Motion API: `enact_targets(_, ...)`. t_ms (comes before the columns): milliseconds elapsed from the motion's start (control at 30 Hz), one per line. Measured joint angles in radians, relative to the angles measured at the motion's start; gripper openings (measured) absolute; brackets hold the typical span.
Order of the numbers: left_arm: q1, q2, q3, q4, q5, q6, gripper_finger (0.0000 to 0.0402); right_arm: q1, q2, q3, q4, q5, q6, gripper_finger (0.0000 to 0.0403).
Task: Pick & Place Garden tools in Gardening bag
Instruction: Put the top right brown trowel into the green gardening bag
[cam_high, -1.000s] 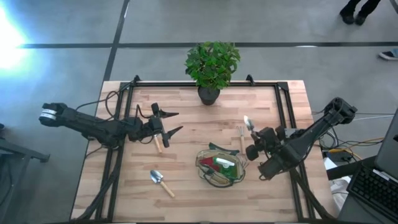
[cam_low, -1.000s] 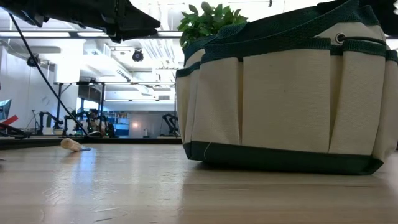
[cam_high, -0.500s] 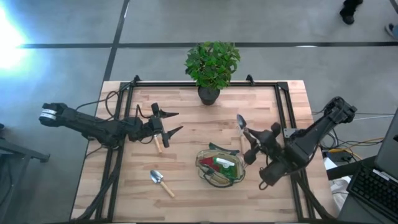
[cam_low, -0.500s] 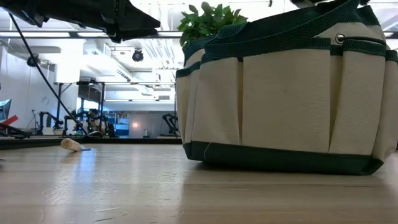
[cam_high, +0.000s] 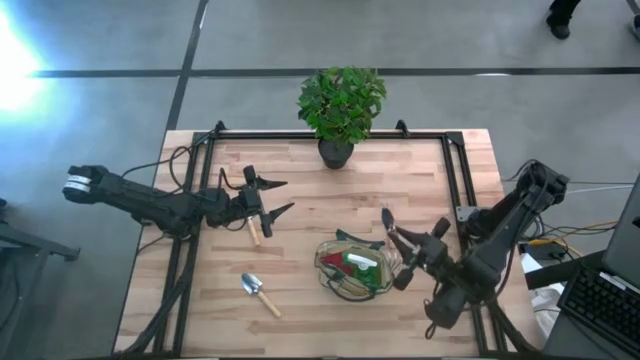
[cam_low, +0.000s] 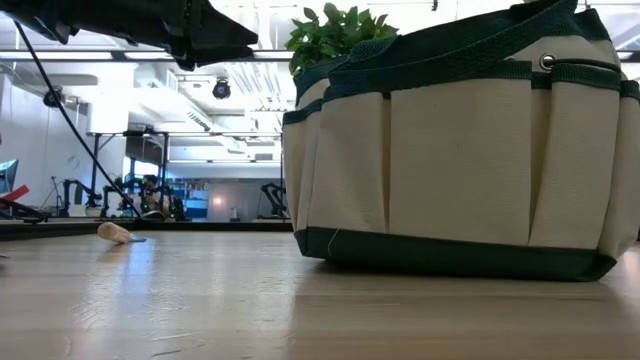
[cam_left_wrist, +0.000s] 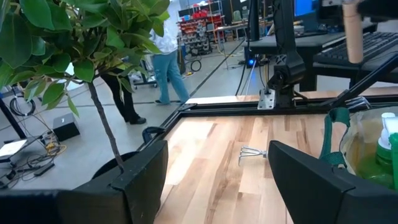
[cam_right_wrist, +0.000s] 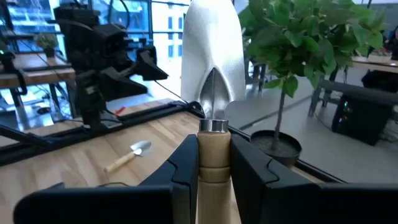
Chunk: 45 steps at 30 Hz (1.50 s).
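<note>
My right gripper (cam_high: 400, 243) hovers just right of the gardening bag (cam_high: 355, 268) and is shut on a silver-headed trowel (cam_right_wrist: 213, 56) with a wooden handle. The round bag stands on the table, with green and red pieces showing inside. A second trowel (cam_high: 260, 293) lies flat near the front left. A small fork (cam_left_wrist: 252, 151) lies on the wood beyond the bag. My left gripper (cam_high: 272, 197) hangs open above the table's left half, over another wooden handle (cam_high: 253, 232) lying there. My right gripper pinches the trowel's wooden handle (cam_right_wrist: 213, 163) between its two fingers, just behind the metal collar. The fingers run level across the handle, so the blade stands up above the fingertips. The trowel is lifted clear of the table, beside the bag's rim.
A leafy plant in a dark pot (cam_high: 340, 105) stands at the far edge's middle. A dark metal frame (cam_high: 455, 180) runs along the table's sides and back. Bare wood lies between the bag and the front-left trowel. People stand in the room beyond.
My right gripper has swung toward the table's near edge and rolled its wrist, carrying the trowel with it. The blade, which pointed at the far edge, now points mostly upward, close beside the bag. The hold stayed shut.
</note>
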Motion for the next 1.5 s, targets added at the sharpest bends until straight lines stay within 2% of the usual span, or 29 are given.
enact_targets(200, 0.0, 0.0, 0.0, 0.001, 0.001, -0.003, 0.028, 0.026, 0.077, -0.003, 0.088, 0.062, 0.0, 0.0054)
enact_targets(433, 0.0, 0.0, 0.0, 0.006, 0.032, -0.034, 0.028, 0.028, 0.149, 0.007, 0.189, 0.067, -0.005, 0.0054)
enact_targets(500, 0.0, 0.004, 0.0, 0.023, 0.081, -0.052, 0.028, 0.028, 0.169, 0.02, 0.199, 0.067, -0.006, 0.0054)
enact_targets(633, 0.0, 0.036, 0.0, 0.106, 0.246, -0.076, 0.028, 0.028, 0.214, 0.082, 0.205, 0.067, -0.031, 0.0054)
enact_targets(733, 0.0, 0.08, 0.0, 0.2, 0.36, -0.099, 0.028, 0.022, 0.254, 0.155, 0.207, 0.069, -0.088, 0.0054)
enact_targets(833, 0.0, 0.133, 0.0, 0.302, 0.427, -0.118, 0.028, 0.015, 0.298, 0.241, 0.208, 0.069, -0.175, 0.0054)
enact_targets(1100, 0.0, 0.297, 0.011, 0.638, 0.434, -0.289, 0.028, -0.046, 0.379, 0.403, 0.209, 0.069, -0.404, 0.0054)
enact_targets(1233, 0.0, 0.356, 0.063, 0.66, 0.39, -0.363, 0.028, -0.104, 0.406, 0.426, 0.207, 0.068, -0.475, 0.0054)
enact_targets(1500, 0.0, 0.406, 0.163, 0.654, 0.405, -0.402, 0.028, -0.197, 0.418, 0.431, 0.208, 0.067, -0.581, 0.0054)
